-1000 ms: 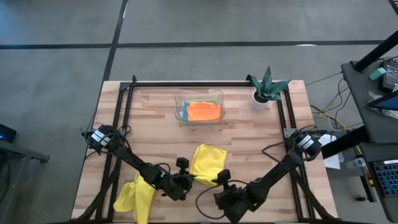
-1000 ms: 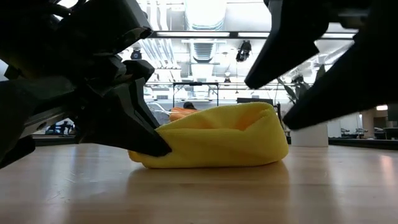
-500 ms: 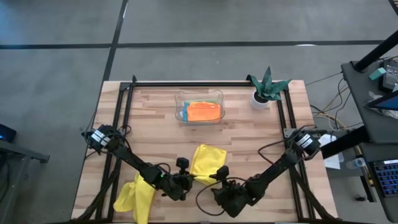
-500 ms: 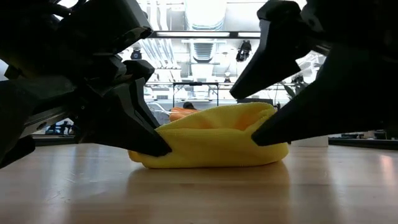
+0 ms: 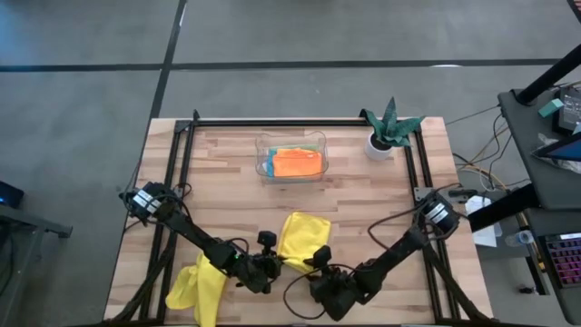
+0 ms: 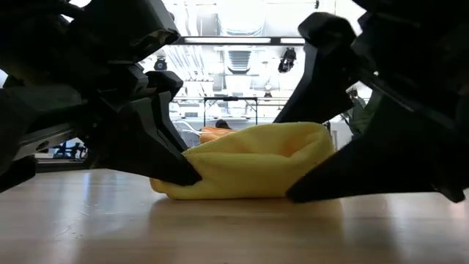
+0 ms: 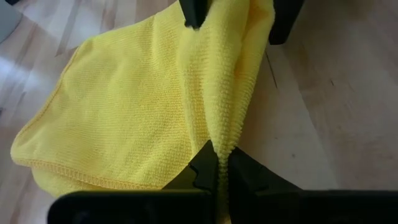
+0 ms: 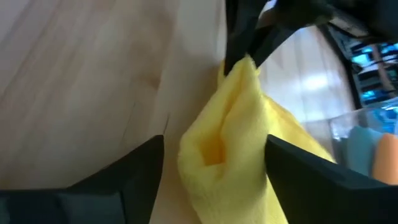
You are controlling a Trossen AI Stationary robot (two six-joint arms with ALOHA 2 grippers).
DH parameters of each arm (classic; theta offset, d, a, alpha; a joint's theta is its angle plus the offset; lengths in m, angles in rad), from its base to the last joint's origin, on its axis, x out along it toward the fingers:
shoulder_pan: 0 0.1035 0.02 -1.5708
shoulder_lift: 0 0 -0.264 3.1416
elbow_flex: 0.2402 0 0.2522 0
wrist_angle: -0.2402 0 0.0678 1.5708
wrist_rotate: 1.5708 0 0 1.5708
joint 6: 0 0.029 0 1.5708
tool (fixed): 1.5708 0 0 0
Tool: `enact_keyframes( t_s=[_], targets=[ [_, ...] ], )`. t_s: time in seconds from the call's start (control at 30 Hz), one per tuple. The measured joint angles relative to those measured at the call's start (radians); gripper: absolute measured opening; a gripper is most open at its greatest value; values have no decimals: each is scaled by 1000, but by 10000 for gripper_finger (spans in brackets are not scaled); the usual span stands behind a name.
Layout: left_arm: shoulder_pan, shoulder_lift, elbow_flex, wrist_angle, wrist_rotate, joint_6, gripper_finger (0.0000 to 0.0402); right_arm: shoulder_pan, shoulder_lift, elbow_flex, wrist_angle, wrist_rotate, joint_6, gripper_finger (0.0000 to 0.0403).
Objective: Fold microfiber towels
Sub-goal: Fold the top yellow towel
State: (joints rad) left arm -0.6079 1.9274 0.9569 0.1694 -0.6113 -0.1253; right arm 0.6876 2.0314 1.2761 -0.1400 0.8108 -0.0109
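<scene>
Wooden table [image 5: 218, 182]: your right gripper [image 5: 318, 264] has closed in, fingers spread around yellow towel [image 5: 302, 239] corner; left gripper [image 7: 222, 167] stays pinching its edge. Fold imminent.

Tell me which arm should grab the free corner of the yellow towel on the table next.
Right. The right gripper has open jaws around that corner of the yellow towel; the left gripper is pinching its other corner.

no legible text, label, brand or number appears in any view. no signs can be read either.
</scene>
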Motion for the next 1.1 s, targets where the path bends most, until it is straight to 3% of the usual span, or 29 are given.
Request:
enact_keyframes(
  t_s=[0.33,0.47,0.63,0.77,0.97,1.1],
  targets=[
    [0,0,0,2,26,-1,0,2,1,9,-8,54,-5,197],
    [0,0,0,1,42,-2,0,6,1,15,-13,63,10,135],
    [0,0,20,-2,112,-3,0,26,1,28,-13,61,11,25],
    [-1,-6,62,-32,196,-27,0,41,0,40,-49,54,83,12],
    [-1,-21,210,-267,256,-188,0,81,0,44,-116,52,231,9],
    [-2,-23,273,-312,318,-207,0,111,-6,45,-110,78,270,9]
  ],
)
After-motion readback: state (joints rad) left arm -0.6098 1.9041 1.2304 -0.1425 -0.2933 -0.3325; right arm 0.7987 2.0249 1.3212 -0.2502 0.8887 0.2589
